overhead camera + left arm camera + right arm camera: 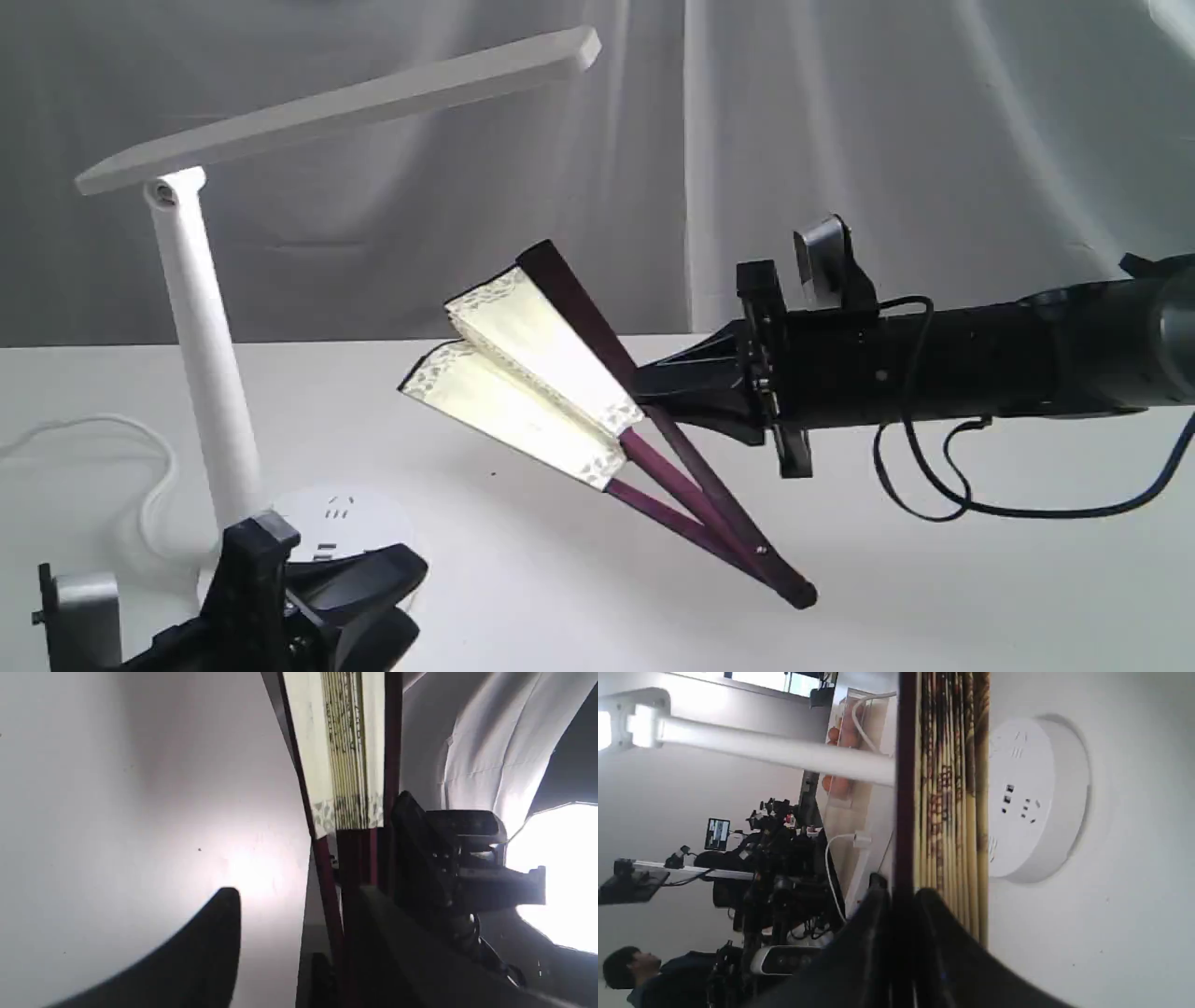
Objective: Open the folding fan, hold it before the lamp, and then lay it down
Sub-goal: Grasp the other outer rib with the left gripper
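Note:
The folding fan [532, 373] hangs in the air over the table, partly spread into two cream pleated sections with maroon ribs meeting at the pivot [794, 590]. My right gripper [644, 387] is shut on its upper guard stick. The right wrist view shows the fingers [859, 952] clamped on that dark stick, with the pleats [948, 788] edge-on. The lamp [201, 355] stands to the left, and its bar head [355, 103] reaches over the fan. My left gripper [373, 597] sits low by the lamp base [341, 518], open and empty. The left wrist view shows the fan [345, 746] from below.
The lamp's white cord [149, 467] loops on the table at the far left. A white curtain [887, 140] closes off the back. The white table [560, 588] lies under the fan. The right wrist view shows a person [626, 966] and dark equipment [775, 858] beyond the table.

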